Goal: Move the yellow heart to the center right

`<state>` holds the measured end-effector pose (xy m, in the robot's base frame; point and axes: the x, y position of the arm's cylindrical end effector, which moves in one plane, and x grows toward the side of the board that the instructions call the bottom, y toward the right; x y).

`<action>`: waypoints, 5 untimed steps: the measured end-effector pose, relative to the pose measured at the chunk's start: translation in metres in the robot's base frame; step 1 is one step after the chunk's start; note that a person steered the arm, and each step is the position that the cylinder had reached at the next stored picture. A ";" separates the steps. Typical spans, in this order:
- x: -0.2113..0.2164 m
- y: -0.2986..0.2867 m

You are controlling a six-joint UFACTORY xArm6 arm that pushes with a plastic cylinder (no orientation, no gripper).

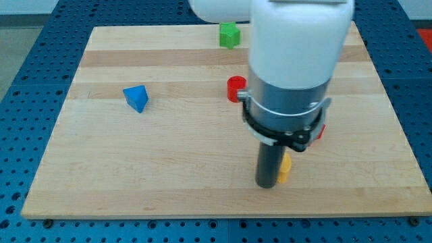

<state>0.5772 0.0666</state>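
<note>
The yellow heart (285,167) lies low on the wooden board (169,169), right of centre; only a sliver of it shows beside the rod. My tip (268,184) rests on the board right against the yellow block's left side, touching or nearly so. The arm's white and grey body (290,67) hangs over the board's right half and hides what lies behind it.
A blue triangular block (137,98) sits at the view's left. A green block (229,35) sits near the top edge. A red round block (236,88) lies left of the arm; another red piece (320,131) peeks out at the arm's right.
</note>
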 end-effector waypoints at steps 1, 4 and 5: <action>-0.003 0.027; 0.002 0.001; -0.026 0.002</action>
<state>0.5508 0.0689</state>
